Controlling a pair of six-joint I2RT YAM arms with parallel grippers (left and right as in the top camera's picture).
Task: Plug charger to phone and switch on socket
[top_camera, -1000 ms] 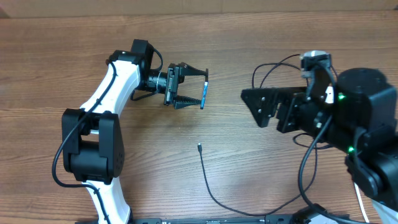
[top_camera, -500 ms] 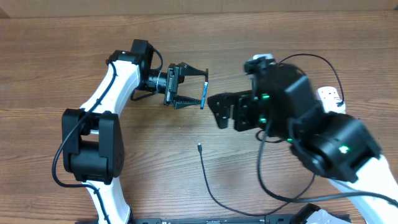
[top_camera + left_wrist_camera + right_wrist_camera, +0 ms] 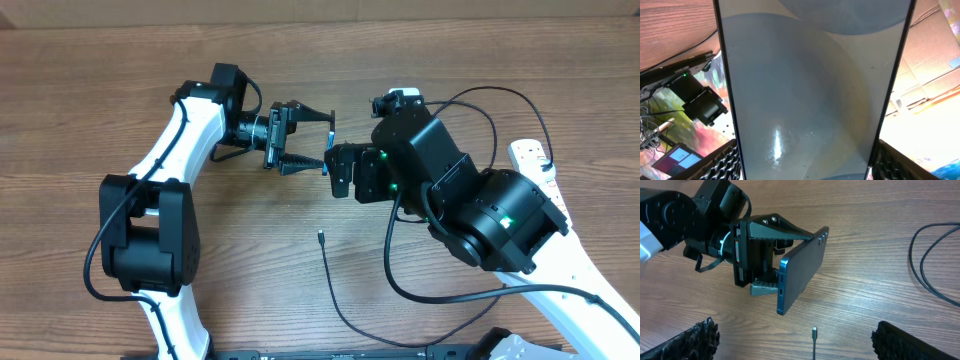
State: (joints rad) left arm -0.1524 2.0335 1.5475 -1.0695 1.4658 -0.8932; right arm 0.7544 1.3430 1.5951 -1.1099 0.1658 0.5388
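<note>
Left fingers (image 3: 785, 230) are clamped on the phone (image 3: 801, 270), one on each long edge, holding it up off the bench (image 3: 80, 100). The left wrist cam has pale blue-grey screen down the middle, with the surroundings showing on either side and the finger pads peeking in at the bottom corners. From overhead the phone is only a thin blue line, since it's edge-on to that camera.

Right fingers (image 3: 910, 340) are spread wide with nothing in them. They sit just beside the phone, on the side facing away from the left arm. The right wrist view shows the phone out in front of them and not between them, so no contact that I can see.

The charger (image 3: 335, 290) is lying loose on the bench. Its connector (image 3: 814, 332) rests flat on the wood near the phone, with neither set of fingers touching it, and the black cable trails off toward the front edge and curves right.

The socket (image 3: 525, 152) is over on the right, mostly hidden behind the right arm and well apart from the phone. I can't make out its switches properly.
</note>
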